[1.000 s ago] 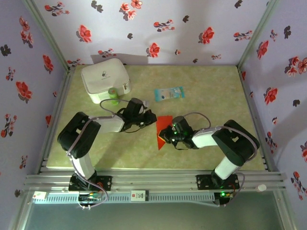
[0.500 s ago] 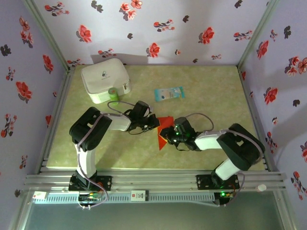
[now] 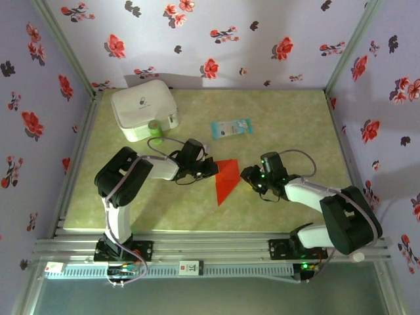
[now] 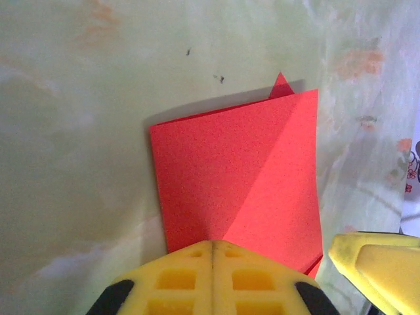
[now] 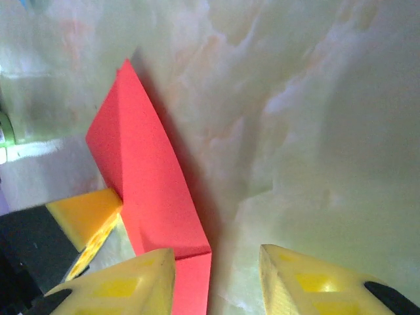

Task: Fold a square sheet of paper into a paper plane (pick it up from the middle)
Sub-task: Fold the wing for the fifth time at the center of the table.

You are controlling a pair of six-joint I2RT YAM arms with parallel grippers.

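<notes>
Folded red square sheet of paper [image 3: 226,180] lies mid-counter [image 3: 295,131], one flap raised. Left pincer [image 3: 210,168] is clamped tight on its left corner. Right pincer [image 3: 252,176] sits just right of it, fingers parted, holding nothing.

Bright, even light; soft shadow along paper [image 4: 236,177] edge; wrist views soft-focus.

The left arm [image 3: 125,180], at 8 o'clock in the top view, and the right arm [image 3: 341,216], at 4 o'clock, have black joints and white link covers. A thin grey cable [image 3: 298,152] loops by each wrist. The fingers [image 4: 213,282] are yellow blocks with square hollows.
</notes>
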